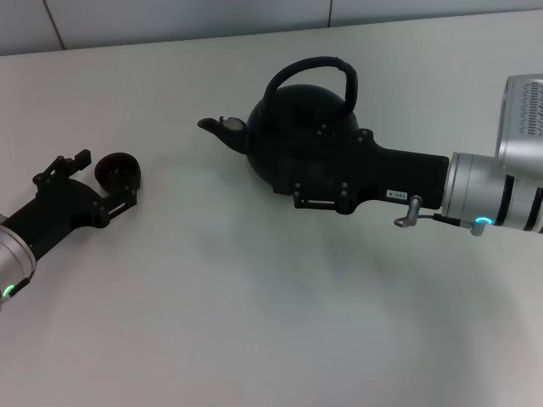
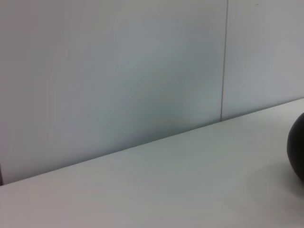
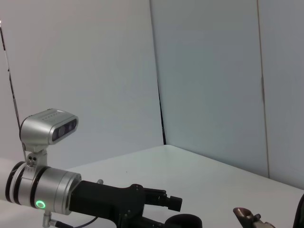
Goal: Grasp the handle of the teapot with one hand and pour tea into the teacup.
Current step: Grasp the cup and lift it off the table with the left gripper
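One right claw [image 1: 293, 174] overlaps the teapot [image 1: 297, 127] belly.

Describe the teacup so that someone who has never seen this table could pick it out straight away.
On the white table, look to the robot's left side, well away from the big black teapot with its arched handle. There the left gripper reaches in, and the teacup sits right at its tip. It is tiny, round, dark and handleless, far smaller than the teapot.
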Controlling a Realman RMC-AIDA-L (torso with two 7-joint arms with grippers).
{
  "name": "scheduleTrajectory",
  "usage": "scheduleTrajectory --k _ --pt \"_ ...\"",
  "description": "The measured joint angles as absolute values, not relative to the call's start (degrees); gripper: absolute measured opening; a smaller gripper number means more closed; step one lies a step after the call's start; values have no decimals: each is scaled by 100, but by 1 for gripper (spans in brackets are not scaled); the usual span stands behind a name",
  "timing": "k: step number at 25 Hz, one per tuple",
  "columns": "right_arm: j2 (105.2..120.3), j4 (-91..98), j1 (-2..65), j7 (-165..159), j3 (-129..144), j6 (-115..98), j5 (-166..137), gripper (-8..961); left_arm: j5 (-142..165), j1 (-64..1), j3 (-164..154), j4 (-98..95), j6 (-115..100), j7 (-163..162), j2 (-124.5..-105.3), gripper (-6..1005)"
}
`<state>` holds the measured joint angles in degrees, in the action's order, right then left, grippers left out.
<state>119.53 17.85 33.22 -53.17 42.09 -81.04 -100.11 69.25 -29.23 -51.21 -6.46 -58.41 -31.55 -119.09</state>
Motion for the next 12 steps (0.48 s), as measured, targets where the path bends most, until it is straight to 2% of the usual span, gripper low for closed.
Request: scheduleTrajectory --k 12 --pt "11953 1784 3340 -5317 4188 -8104 -10011 788 6945 -2944 -5133 -635 -5803 -3155 -11909 864"
